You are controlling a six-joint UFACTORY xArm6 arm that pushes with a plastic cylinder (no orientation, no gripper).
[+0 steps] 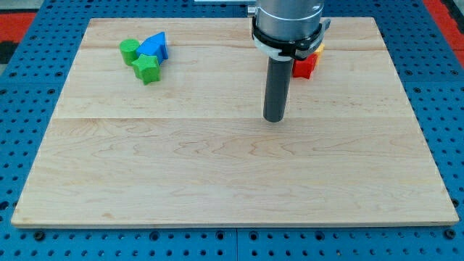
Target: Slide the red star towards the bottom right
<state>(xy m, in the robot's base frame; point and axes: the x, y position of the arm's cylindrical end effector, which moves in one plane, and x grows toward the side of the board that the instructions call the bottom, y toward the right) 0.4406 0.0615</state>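
Observation:
A red block (304, 67) shows at the view's top right of the wooden board (232, 174), partly hidden behind the arm's body, so its shape is hard to make out. A sliver of a yellow block (318, 51) shows just above it. My tip (273, 119) rests on the board below and to the left of the red block, clearly apart from it.
At the view's top left lie a green round block (129, 50), a blue triangle block (154, 46) and a green star block (146, 69), bunched together. The board sits on a blue perforated table (22, 109).

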